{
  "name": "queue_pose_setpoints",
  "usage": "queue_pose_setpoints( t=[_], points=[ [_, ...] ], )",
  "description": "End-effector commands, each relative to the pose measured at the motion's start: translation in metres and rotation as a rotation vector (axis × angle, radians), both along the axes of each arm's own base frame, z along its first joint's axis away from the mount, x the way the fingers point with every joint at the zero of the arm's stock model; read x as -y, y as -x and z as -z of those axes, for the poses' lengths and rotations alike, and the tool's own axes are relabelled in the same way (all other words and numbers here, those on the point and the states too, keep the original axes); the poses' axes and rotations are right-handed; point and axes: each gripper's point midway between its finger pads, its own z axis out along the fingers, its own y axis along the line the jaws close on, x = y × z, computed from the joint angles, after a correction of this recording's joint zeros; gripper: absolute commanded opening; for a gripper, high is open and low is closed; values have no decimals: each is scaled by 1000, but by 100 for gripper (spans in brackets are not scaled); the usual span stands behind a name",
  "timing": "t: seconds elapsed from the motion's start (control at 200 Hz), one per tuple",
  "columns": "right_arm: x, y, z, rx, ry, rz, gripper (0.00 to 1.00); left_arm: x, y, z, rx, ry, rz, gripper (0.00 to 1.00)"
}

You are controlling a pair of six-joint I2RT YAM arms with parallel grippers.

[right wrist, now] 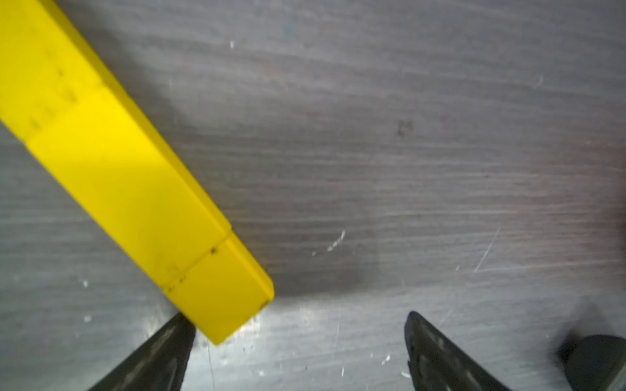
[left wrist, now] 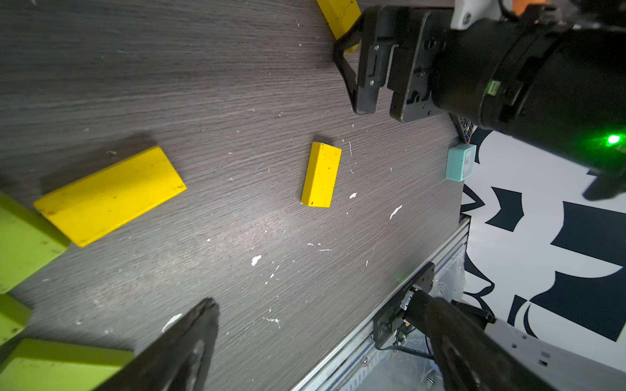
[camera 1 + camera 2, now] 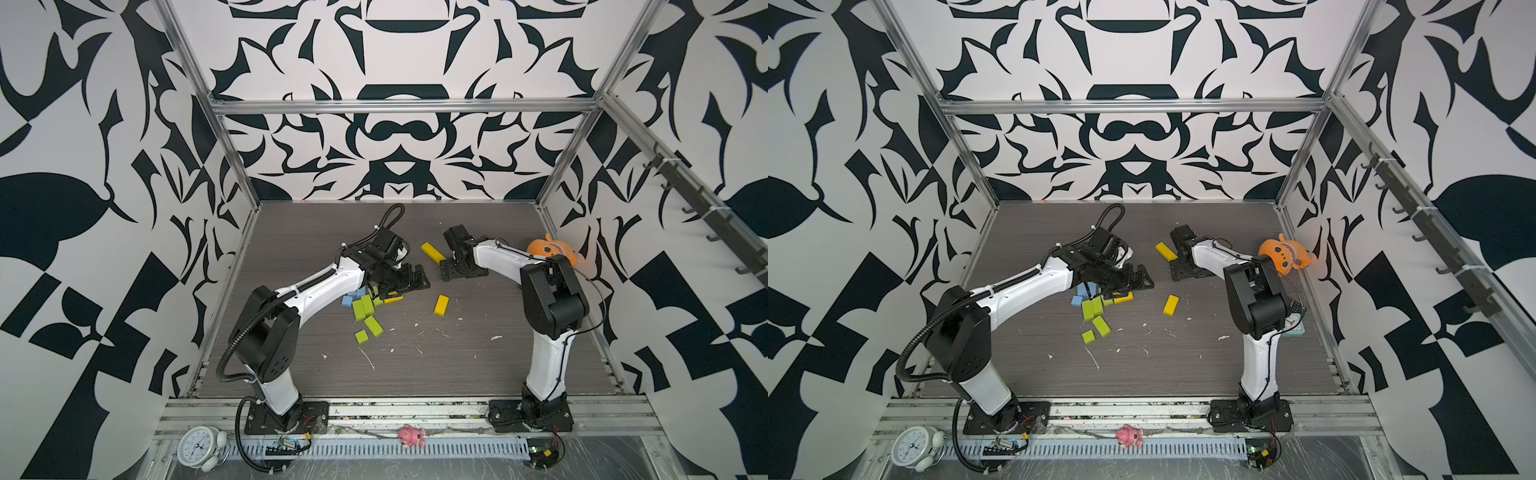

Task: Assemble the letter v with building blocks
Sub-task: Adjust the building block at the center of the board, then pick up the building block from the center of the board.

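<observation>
Left gripper (image 3: 417, 279): jaws spread wide, nothing between them. It sits near a flat yellow rectangular block (image 3: 392, 298) on the dark wood-grain table (image 3: 457, 365).

Right gripper (image 1: 298, 316): jaws apart, empty. One fingertip is just beside the end of a row of matte yellow blocks (image 1: 135, 189) laid end to end (seams show in the right wrist view).

A lone yellow block (image 3: 441, 304) lies between the arms. Lime green blocks (image 3: 365, 306) and light blue blocks (image 3: 348, 300) are clustered by the left arm.

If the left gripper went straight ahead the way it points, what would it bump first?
Probably the lone yellow block, lying right ahead between the left gripper's open fingers, though it might pass above.
</observation>
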Motion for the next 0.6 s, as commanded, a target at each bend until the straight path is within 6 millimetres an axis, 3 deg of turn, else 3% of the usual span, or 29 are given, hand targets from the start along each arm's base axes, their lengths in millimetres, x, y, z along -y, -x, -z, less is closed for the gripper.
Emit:
queue_pose_setpoints(
  t=[0.0, 0.11, 0.19, 0.435, 0.595],
  points=[
    [-5, 19, -25, -1, -49, 13, 99, -5, 3, -18, 33, 4, -1, 99],
    [-6, 35, -39, 17, -101, 94, 99, -11, 6, -21, 60, -1, 5, 99],
    [-23, 50, -42, -5, -183, 127, 99, -17, 7, -22, 79, -2, 4, 99],
    [-50, 84, -29, -40, -226, 238, 99, -48, 12, -23, 80, 70, -44, 99],
    [-55, 97, -15, -44, -239, 321, 85, -62, 24, -18, 65, 86, -32, 99]
  ],
)
